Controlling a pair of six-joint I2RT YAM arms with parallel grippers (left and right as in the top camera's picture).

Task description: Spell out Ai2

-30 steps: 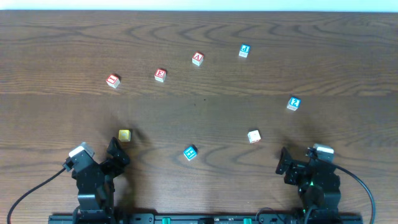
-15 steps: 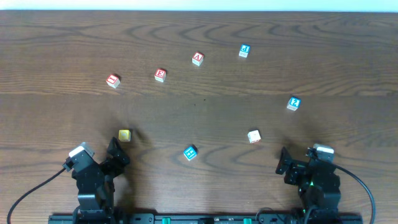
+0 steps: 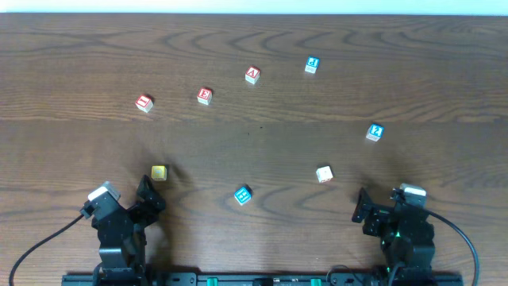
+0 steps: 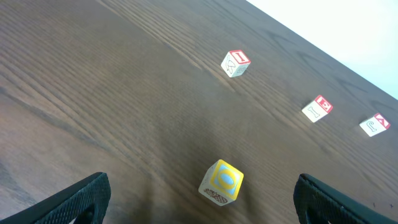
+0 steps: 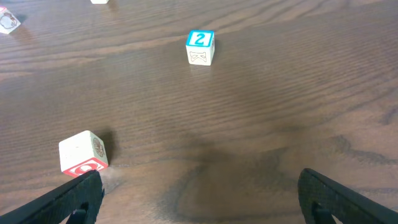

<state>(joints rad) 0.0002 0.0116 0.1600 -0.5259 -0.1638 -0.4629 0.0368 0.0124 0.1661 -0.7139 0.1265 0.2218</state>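
In the overhead view a red "A" block (image 3: 252,75) lies at the far centre. A blue block (image 3: 312,64) whose mark reads like an "i" lies to its right. A blue "2" block (image 3: 375,132) lies at the right and also shows in the right wrist view (image 5: 200,46). The "A" block shows at the far right of the left wrist view (image 4: 375,124). My left gripper (image 3: 148,197) (image 4: 202,208) is open and empty at the near left. My right gripper (image 3: 361,208) (image 5: 199,202) is open and empty at the near right. Both are far from all three blocks.
A yellow block (image 3: 159,173) (image 4: 221,181) lies just ahead of my left gripper. A white and red block (image 3: 324,173) (image 5: 83,153) lies ahead-left of my right gripper. A blue block (image 3: 243,195) sits near centre. Two red blocks (image 3: 144,102) (image 3: 205,95) lie far left.
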